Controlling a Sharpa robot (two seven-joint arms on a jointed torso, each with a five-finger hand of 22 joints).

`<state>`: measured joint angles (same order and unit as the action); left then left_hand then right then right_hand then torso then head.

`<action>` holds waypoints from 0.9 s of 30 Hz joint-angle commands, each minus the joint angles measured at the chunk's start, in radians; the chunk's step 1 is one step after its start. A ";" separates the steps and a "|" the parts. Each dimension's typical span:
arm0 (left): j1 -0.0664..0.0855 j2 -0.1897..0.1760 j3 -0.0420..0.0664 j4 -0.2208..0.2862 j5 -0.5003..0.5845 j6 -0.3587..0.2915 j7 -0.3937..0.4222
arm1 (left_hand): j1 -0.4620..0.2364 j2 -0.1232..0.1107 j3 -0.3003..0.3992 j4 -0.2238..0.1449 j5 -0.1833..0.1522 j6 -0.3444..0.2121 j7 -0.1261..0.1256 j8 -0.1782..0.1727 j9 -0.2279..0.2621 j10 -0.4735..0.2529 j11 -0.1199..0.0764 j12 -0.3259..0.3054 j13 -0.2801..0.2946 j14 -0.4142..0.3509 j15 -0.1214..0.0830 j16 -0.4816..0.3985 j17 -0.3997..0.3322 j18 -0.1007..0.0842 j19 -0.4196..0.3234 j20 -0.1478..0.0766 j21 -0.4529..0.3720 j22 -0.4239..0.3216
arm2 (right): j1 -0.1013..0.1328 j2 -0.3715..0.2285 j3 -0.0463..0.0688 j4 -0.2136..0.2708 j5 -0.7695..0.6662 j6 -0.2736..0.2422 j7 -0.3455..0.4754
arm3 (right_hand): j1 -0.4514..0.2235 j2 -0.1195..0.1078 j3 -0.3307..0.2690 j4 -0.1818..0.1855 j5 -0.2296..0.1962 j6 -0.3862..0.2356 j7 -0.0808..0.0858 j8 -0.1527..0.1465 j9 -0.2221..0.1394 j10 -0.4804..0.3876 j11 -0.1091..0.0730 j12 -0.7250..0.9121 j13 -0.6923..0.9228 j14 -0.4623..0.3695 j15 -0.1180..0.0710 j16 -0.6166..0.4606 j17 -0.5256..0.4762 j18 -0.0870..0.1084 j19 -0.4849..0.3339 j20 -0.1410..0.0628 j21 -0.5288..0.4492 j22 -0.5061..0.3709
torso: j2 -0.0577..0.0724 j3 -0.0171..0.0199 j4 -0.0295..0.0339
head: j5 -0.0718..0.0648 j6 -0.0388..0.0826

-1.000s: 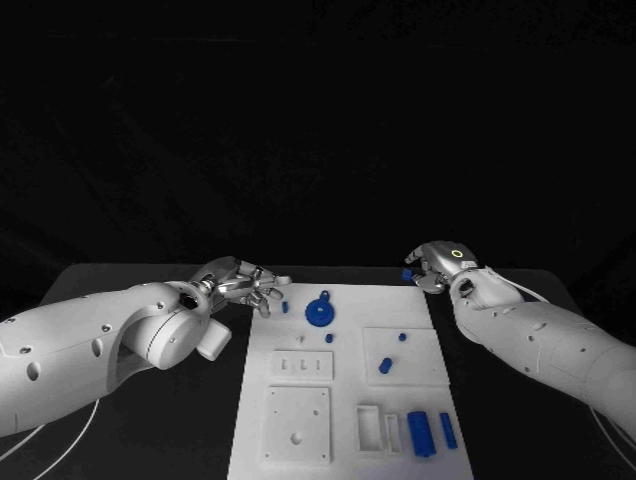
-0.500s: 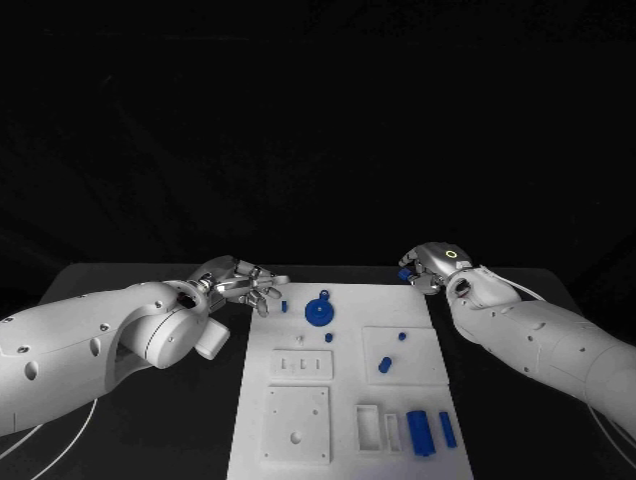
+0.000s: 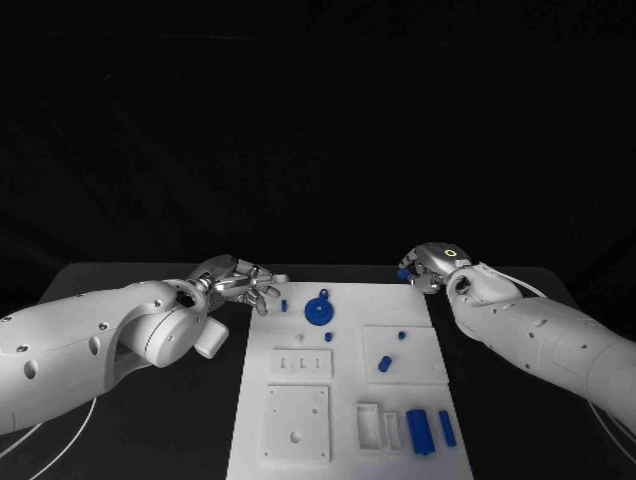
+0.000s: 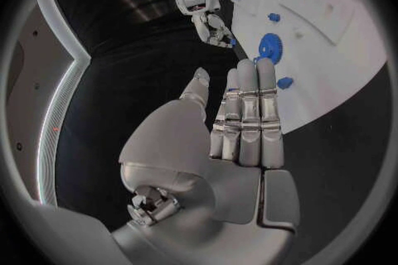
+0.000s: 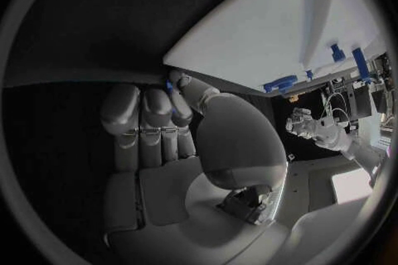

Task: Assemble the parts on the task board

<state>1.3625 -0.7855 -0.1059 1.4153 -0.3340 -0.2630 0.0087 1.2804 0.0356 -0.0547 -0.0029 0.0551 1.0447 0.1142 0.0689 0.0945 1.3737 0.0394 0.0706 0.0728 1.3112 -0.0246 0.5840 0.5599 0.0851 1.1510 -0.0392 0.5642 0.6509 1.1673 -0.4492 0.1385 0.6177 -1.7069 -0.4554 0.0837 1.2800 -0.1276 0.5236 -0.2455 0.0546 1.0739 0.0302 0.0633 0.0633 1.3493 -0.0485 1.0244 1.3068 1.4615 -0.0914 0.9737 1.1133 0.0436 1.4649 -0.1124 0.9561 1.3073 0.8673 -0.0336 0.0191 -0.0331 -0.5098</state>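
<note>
You see the white task board [image 3: 350, 385] lying in the middle of the black table [image 3: 145, 285]. Your right hand [image 3: 431, 268] sits at the board's far right corner, thumb and a finger pinching a small blue part [image 5: 168, 87] just off the board's edge. Your left hand [image 3: 242, 284] hovers beside the board's far left edge, its fingers [image 4: 247, 112] straight, side by side, holding nothing, the thumb set a little apart. On the board near that hand stands a blue gear [image 3: 318, 310], with a small blue peg [image 3: 285, 307] just beside it. Further toward you, two blue bars [image 3: 431, 430] stand by the board's near right corner, and small blue pieces [image 3: 387, 361] rest mid-board.
</note>
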 commanded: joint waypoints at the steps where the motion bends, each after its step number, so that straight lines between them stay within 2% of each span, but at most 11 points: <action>1: 0.001 0.002 0.001 0.000 -0.002 0.012 0.001 | 0.004 0.007 -0.001 -0.004 -0.004 -0.005 0.001 -0.004 -0.002 -0.007 0.002 -0.006 -0.002 0.004 0.005 -0.006 0.001 -0.010 0.007 -0.002 -0.005 0.001 | -0.008 0.001 -0.004 0.001 -0.015 0.090 0.002 | -0.014 -0.002 0.005 0.004 0.003 -0.001 0.008 -0.002 0.001 -0.003 -0.001 0.005 0.001 -0.002 -0.006 -0.001 -0.001 -0.010 0.023 -0.006 -0.002 0.128 | 0.000 -0.0005 0.0007 | -0.001 -0.001; 10: 0.001 0.001 0.001 -0.003 -0.002 0.012 -0.001 | 0.006 0.009 -0.001 -0.008 -0.004 -0.006 0.001 -0.004 -0.002 -0.008 0.002 -0.005 -0.002 0.004 0.005 -0.006 0.002 -0.009 0.007 -0.002 -0.007 0.004 | -0.008 0.000 -0.004 0.002 -0.006 0.111 0.002 | -0.052 -0.023 -0.039 0.028 0.053 -0.013 0.009 -0.001 0.001 -0.005 0.000 0.005 -0.002 -0.002 -0.007 0.001 0.000 -0.010 0.023 -0.006 -0.007 0.127 | 0.001 -0.0013 0.0005 | -0.002 -0.002; 18: 0.001 0.000 0.001 -0.006 -0.004 0.011 -0.003 | 0.009 0.010 -0.001 -0.010 -0.004 -0.006 0.001 -0.004 -0.002 -0.008 0.002 -0.005 -0.002 0.003 0.005 -0.006 0.002 -0.009 0.007 -0.002 -0.008 0.006 | -0.006 -0.001 -0.004 0.003 0.014 0.119 0.007 | -0.065 -0.035 -0.085 0.061 0.058 -0.017 0.014 -0.001 0.001 -0.006 0.003 0.004 -0.004 -0.003 -0.006 0.002 0.000 -0.009 0.026 -0.005 -0.013 0.127 | 0.001 -0.0017 0.0005 | -0.003 -0.005; 27: 0.002 0.003 0.002 -0.009 -0.007 0.013 -0.006 | 0.016 0.012 0.001 -0.018 -0.004 -0.006 0.002 -0.004 -0.002 -0.009 0.002 -0.006 -0.002 0.003 0.005 -0.006 0.002 -0.009 0.008 -0.002 -0.010 0.009 | -0.002 0.005 -0.004 -0.001 0.029 0.142 0.020 | -0.063 -0.031 -0.114 0.078 0.067 -0.017 0.013 -0.001 0.001 -0.007 0.002 0.004 -0.004 -0.004 -0.008 0.001 0.001 -0.011 0.026 -0.007 -0.019 0.127 | 0.002 -0.0028 0.0019 | -0.003 -0.006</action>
<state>1.3630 -0.7856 -0.1054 1.4053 -0.3356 -0.2627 0.0009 1.2896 0.0449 -0.0529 -0.0129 0.0551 1.0447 0.1142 0.0689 0.0937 1.3701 0.0430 0.0706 0.0721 1.3112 -0.0246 0.5840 0.5606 0.0850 1.1509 -0.0392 0.5605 0.6584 1.1786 -0.4523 0.1409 0.6150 -1.6762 -0.4010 0.0825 1.2219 -0.1591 0.4152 -0.1707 0.1163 1.0611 0.0428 0.0630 0.0635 1.3493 -0.0484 1.0244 1.3019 1.4576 -0.0949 0.9737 1.1133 0.0448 1.4648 -0.1123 0.9408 1.3074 0.8685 -0.0358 0.0202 -0.0360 -0.5156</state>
